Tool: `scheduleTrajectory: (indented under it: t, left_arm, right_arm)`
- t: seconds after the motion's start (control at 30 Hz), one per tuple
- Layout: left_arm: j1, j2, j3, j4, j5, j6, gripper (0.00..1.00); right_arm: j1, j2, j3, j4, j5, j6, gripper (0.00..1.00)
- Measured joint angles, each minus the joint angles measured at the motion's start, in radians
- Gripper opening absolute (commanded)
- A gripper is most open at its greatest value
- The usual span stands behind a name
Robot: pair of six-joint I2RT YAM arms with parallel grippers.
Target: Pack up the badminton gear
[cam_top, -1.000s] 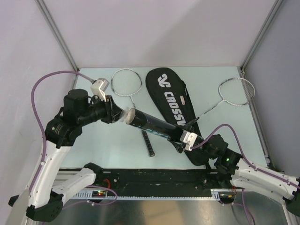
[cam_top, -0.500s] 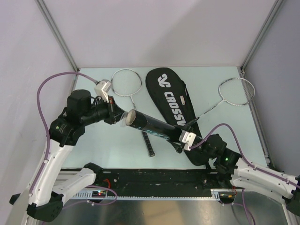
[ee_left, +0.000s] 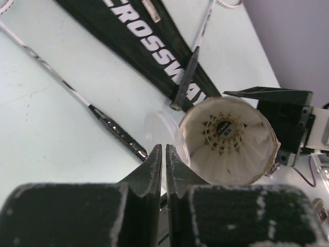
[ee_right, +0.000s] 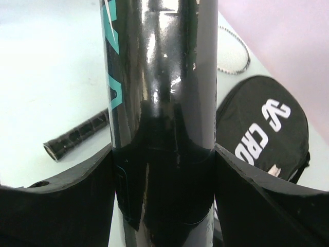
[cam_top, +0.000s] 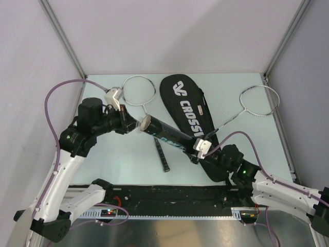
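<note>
My right gripper (cam_top: 199,149) (ee_right: 163,164) is shut on the lower end of the black tube (cam_top: 169,136) (ee_right: 159,92) and holds it slanted above the table. The tube's open mouth faces my left gripper (cam_top: 134,126) (ee_left: 164,150). A white shuttlecock (ee_left: 226,141) sits inside the mouth. My left gripper is shut on the rim of a clear round cap (ee_left: 167,131) right beside the mouth. The black CROSSWAY bag (cam_top: 187,105) (ee_left: 149,46) lies flat behind the tube. One racquet (cam_top: 140,91) lies left of the bag, the other (cam_top: 259,100) to its right. No second shuttlecock shows.
The left racquet's black handle (cam_top: 162,157) (ee_right: 77,135) lies on the table under the tube. The right racquet's handle (ee_left: 185,77) rests on the bag's narrow end. Grey walls and metal posts close in the back and both sides.
My left gripper has stayed with the cap beside the tube's mouth. My right gripper has shifted a little, bringing the tube's mouth closer.
</note>
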Motion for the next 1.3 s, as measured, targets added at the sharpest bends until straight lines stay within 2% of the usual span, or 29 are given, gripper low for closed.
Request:
scheduleTrajectory:
  t: [0.27, 0.53, 0.67, 0.83, 1.1, 1.3]
  left_arm:
    - [0.041, 0.092, -0.116, 0.022, -0.067, 0.005, 0.14]
    - [0.099, 0.154, -0.217, 0.050, -0.161, 0.008, 0.25]
    - [0.105, 0.166, -0.244, 0.082, -0.231, 0.026, 0.29]
    - [0.101, 0.231, -0.302, 0.154, -0.241, 0.031, 0.34]
    - [-0.051, 0.434, -0.329, 0.242, -0.277, 0.014, 0.35]
    - [-0.111, 0.557, -0.329, 0.293, -0.301, 0.012, 0.35]
  right_arm:
    - [-0.054, 0.114, -0.051, 0.057, 0.050, 0.049, 0.01]
    - [-0.071, 0.154, -0.080, 0.079, 0.073, 0.080, 0.01]
    - [-0.080, 0.105, -0.080, 0.075, 0.090, 0.095, 0.01]
    - [-0.082, 0.019, -0.080, 0.062, 0.117, 0.108, 0.01]
    - [-0.082, -0.159, -0.080, 0.023, 0.179, 0.114, 0.02]
    - [-0.087, -0.281, -0.079, -0.038, 0.210, 0.113, 0.02]
